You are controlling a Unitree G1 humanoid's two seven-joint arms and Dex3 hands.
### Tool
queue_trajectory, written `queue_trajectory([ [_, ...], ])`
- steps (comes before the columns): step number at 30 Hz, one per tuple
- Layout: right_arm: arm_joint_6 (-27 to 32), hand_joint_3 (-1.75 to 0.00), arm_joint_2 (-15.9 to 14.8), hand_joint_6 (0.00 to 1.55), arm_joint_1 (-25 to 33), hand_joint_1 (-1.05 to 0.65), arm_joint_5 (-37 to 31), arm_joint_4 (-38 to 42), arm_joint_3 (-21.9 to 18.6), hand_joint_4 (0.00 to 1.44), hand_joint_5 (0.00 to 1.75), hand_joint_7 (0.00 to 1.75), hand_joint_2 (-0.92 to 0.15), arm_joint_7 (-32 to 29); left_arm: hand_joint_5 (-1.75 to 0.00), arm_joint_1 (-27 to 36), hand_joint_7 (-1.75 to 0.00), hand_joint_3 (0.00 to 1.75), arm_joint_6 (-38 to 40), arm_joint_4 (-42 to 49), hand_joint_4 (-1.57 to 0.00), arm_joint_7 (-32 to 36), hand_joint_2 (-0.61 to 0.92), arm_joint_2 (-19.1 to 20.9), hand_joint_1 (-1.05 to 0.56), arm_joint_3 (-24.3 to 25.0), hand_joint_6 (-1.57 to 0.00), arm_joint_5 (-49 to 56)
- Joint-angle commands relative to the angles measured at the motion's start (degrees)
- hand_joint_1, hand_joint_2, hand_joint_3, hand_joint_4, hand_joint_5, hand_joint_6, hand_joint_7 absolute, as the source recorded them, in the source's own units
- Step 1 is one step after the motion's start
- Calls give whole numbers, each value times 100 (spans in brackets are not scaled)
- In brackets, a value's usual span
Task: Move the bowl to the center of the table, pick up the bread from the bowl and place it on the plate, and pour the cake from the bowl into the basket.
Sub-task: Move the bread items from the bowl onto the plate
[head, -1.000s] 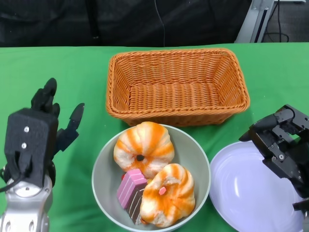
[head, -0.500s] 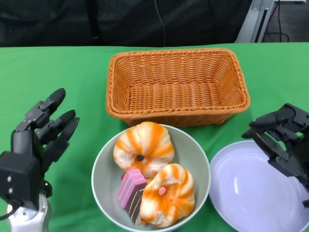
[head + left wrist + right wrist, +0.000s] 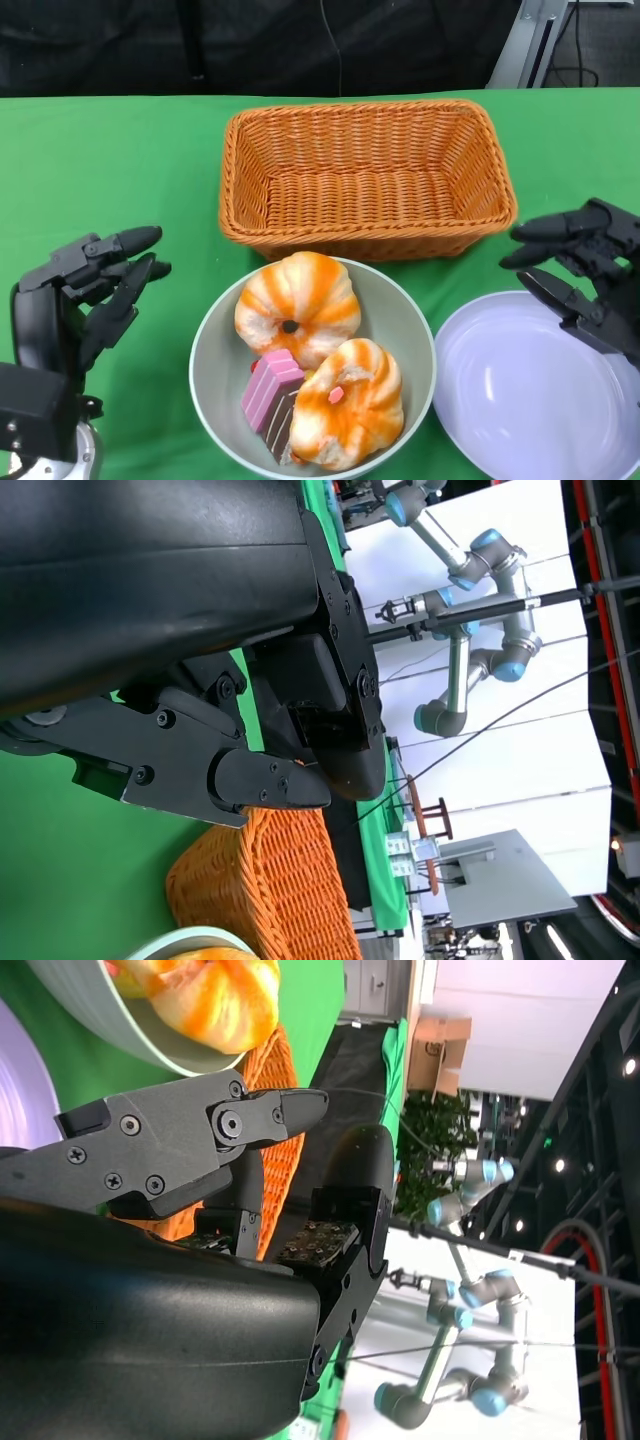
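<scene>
Bowl (image 3: pixel 312 365) placement looks settled in the head view: it is seen near the middle of the green table (image 3: pixel 110 170), just in front of the wicker basket (image 3: pixel 367 178), holding two orange-striped breads, the far bread (image 3: pixel 297 304) and the near bread (image 3: pixel 348 401), with the pink cake (image 3: pixel 271 393) wedged between them. The plate (image 3: pixel 520 395) is set just right of it. The left hand (image 3: pixel 85 300) is poised left of the bowl, released, fingers spread toward it; the right hand (image 3: pixel 585 272) is held over the plate's far edge, likewise released and holding nothing. Picking up bread is judged the step in hand, calling for a reach into the bowl.

From the right wrist, the bowl's rim, one bread (image 3: pixel 215 995) and basket weave are shown past spread fingers.

From the left wrist, the basket (image 3: pixel 270 895) is shown beyond empty fingers.
</scene>
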Motion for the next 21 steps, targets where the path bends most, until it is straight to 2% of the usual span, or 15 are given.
queue_trajectory([
  [1, 86, -8, -125, 61, -163, -32, -32, -180, 39, 52, 121, 66, -92, 32, -115, -38, -45, 26, -184, 104, -83, 90, 92, 121, -20, 46, -111, 13],
  [7, 99, -9, -199, 61, -323, -36, -293, -317, 174, 52, 121, 64, -92, 32, -111, -13, -55, 23, -224, 110, -86, 259, 92, 141, -22, 16, -106, 179],
  [14, 544, -9, -365, 57, -472, -37, -592, -723, 448, 47, 112, 58, -92, 98, -111, 28, -60, 23, -209, 79, -86, 226, 92, 124, -21, 12, -103, 161],
  [21, 847, -5, -364, 57, -589, -36, -763, -931, 723, 50, 102, 54, -92, 62, -114, 94, -63, 21, -214, 11, -86, 258, 92, 117, -22, 28, -102, 155],
])
